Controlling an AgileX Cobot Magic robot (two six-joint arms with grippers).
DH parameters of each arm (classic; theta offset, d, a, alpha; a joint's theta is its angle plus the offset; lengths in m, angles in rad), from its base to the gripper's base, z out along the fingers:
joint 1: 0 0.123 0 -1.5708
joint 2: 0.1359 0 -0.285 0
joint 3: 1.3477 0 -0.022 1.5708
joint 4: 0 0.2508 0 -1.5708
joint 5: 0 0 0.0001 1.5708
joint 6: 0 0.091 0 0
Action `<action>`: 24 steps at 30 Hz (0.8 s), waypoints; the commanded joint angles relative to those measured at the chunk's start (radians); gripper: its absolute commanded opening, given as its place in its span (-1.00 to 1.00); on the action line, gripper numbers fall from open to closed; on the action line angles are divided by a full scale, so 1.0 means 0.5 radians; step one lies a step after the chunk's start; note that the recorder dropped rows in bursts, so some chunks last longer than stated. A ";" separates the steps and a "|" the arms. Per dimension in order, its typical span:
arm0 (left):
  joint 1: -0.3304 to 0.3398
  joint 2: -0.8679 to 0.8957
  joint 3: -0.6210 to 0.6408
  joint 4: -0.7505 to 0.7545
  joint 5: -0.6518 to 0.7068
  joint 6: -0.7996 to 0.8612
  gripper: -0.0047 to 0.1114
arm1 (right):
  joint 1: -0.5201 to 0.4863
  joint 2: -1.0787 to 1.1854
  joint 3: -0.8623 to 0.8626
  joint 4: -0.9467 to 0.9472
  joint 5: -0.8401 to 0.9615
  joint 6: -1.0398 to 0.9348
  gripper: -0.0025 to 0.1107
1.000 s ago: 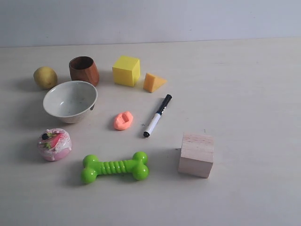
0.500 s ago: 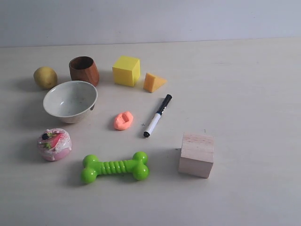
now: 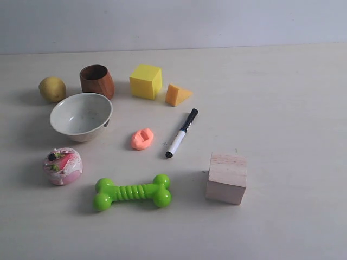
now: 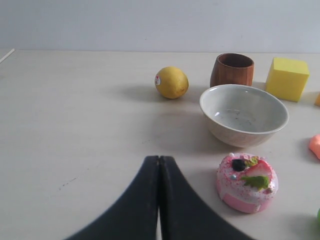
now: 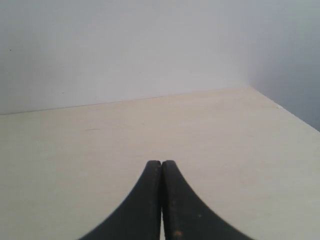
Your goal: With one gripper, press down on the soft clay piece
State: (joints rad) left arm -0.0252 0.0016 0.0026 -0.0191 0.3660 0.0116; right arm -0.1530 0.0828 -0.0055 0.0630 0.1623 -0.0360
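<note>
bone toy (image 3: pixel 133 192): green, lying flat; nearer to the camera than the white bowl (image 3: pixel 81 115) and a little to its right
wooden block (image 3: pixel 226 177): pale cube; well apart from the bowl, far to its right and nearer
cake toy (image 3: pixel 63 166): round, pink and white; near the bowl, in front of its left side
soft clay piece (image 3: pixel 142 138): salmon-orange lump with a dent on top; on the table to the right of the bowl and slightly nearer, apart from it; its top is in plain view
marker pen (image 3: pixel 181 132): white body, black cap, lying slanted; further right of the bowl, just beside the soft clay piece but apart from it
foam wedge (image 3: pixel 177 95): orange-yellow; behind the bowl, to its right
yellow cube (image 3: pixel 146 81): behind the bowl, to its right; just beside the foam wedge
wooden cup (image 3: pixel 96 81): dark brown, upright; just behind the bowl
yellow fruit (image 3: pixel 52 89): behind the bowl, to its left
left gripper (image 4: pixel 159 159): dark fingers pressed together with no gap; it holds nothing; near the cake toy and the bowl, touching neither
right gripper (image 5: pixel 161 163): fingers pressed together; it holds nothing; bare table before it
</note>
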 commanded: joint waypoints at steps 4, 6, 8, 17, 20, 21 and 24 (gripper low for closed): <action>-0.011 -0.003 -0.005 -0.007 -0.022 0.000 -0.92 | 0.109 -0.073 0.011 -0.036 0.109 0.007 -0.96; -0.011 -0.003 -0.005 -0.007 -0.022 0.000 -0.92 | 0.109 -0.073 0.011 -0.042 0.196 0.007 -0.96; -0.011 -0.003 -0.005 -0.007 -0.022 0.000 -0.92 | 0.109 -0.073 0.011 -0.042 0.241 0.007 -0.96; -0.011 -0.003 -0.005 -0.007 -0.022 0.000 -0.92 | 0.109 -0.073 0.011 -0.042 0.256 -0.034 -0.96; -0.011 -0.003 -0.005 -0.007 -0.022 0.000 -0.92 | 0.109 -0.073 0.011 -0.042 0.256 -0.046 -0.96; -0.011 -0.003 -0.005 -0.007 -0.022 0.000 -0.92 | 0.109 -0.073 0.011 -0.042 0.256 -0.046 -0.96; -0.011 -0.003 -0.005 -0.007 -0.022 0.000 -0.92 | 0.109 -0.073 0.011 -0.042 0.256 -0.046 -0.96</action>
State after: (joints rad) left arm -0.0252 0.0016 0.0026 -0.0191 0.3660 0.0116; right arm -0.1023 0.0532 -0.0055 0.0502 0.2905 -0.0490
